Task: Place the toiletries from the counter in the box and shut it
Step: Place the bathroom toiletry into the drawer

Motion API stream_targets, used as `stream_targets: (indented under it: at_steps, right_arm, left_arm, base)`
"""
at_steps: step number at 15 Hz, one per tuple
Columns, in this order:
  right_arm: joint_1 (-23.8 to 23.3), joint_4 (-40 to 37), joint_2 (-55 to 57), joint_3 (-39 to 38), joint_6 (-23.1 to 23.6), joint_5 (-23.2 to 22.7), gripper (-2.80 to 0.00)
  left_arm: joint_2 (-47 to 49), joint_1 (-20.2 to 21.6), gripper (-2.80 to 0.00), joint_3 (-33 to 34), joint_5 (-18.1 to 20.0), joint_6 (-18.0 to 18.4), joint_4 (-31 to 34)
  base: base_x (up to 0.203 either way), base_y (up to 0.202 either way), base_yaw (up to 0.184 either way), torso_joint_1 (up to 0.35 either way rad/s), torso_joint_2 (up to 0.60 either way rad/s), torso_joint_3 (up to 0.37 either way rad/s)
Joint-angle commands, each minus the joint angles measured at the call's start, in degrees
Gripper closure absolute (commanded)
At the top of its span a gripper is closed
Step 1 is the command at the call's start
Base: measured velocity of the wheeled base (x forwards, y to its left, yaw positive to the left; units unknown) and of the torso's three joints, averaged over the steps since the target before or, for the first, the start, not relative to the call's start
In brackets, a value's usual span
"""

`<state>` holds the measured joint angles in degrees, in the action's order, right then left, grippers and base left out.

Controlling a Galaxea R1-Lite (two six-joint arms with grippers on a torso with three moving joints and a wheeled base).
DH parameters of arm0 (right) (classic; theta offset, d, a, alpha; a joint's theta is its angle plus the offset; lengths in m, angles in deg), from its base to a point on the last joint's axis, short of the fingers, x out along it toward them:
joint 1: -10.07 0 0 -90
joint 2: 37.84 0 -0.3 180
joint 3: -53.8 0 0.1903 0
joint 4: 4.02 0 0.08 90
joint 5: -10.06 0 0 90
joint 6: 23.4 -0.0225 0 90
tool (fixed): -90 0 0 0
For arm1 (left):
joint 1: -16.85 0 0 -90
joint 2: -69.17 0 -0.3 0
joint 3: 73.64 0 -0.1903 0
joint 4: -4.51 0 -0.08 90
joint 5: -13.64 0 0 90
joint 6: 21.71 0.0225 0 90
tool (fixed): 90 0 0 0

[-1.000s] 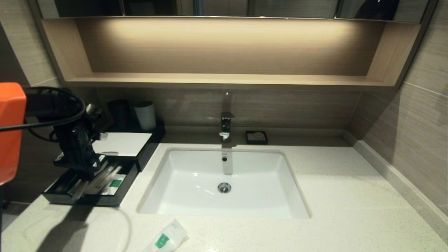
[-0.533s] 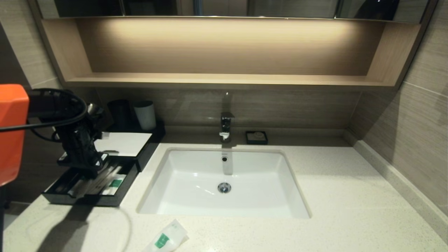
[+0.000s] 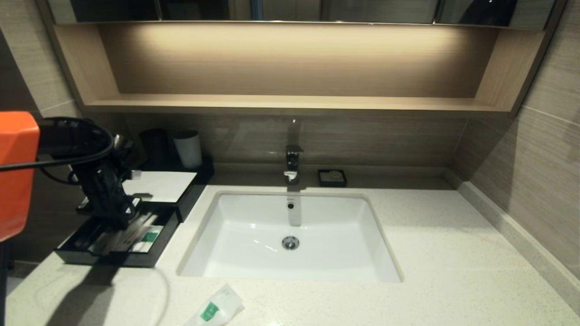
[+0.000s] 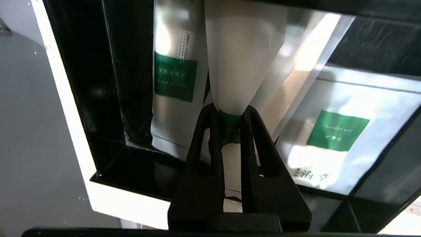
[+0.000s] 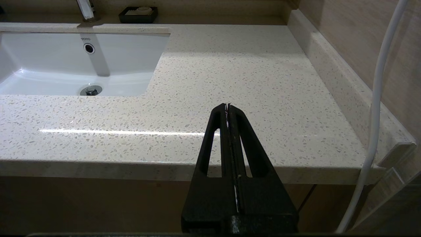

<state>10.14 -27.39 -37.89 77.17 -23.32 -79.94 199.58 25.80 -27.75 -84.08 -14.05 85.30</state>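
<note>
The black box with a white top panel [image 3: 158, 185] stands at the counter's left, its front drawer [image 3: 113, 259] pulled out. My left gripper [image 3: 112, 216] is over the drawer, shut on a long slim sachet [image 4: 243, 65] at its green label. It also shows in the left wrist view [image 4: 229, 113]. In the drawer lie another slim sachet [image 4: 174, 75] and a wide sachet [image 4: 342, 131]. A short wide sachet [image 3: 214, 309] lies on the counter [image 3: 430, 253] in front of the sink. My right gripper [image 5: 227, 106] is shut and empty, by the counter's front edge on the right.
The white sink [image 3: 290, 235] with its tap [image 3: 292, 163] is in the middle. A small black soap dish [image 3: 332, 177] is behind it. A dark cup [image 3: 154, 147] and a white cup [image 3: 188, 148] stand behind the box. A wooden shelf [image 3: 290, 103] runs above.
My left arm has sunk slightly and shifted a little right over the drawer, with the slim sachet still in it. The sachet on the counter has not moved.
</note>
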Motion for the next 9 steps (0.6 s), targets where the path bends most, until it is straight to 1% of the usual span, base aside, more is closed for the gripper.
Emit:
stream_targets:
  at_steps: [1, 9]
  right_arm:
    - [0.01, 0.0, 0.05, -0.09, 0.01, 0.0, 0.0]
    - [0.01, 0.0, 0.05, -0.09, 0.01, 0.0, 0.0]
  left_arm:
    - [0.29, 0.1, 0.0, 0.01, -0.02, -0.01, -0.38]
    - [0.29, 0.72, 0.0, 0.01, -0.19, 0.52, -2.32]
  base:
    - [0.0, 0.0, 0.0, 0.0, 0.0, 0.0]
    - [0.0, 0.0, 0.0, 0.0, 0.0, 0.0]
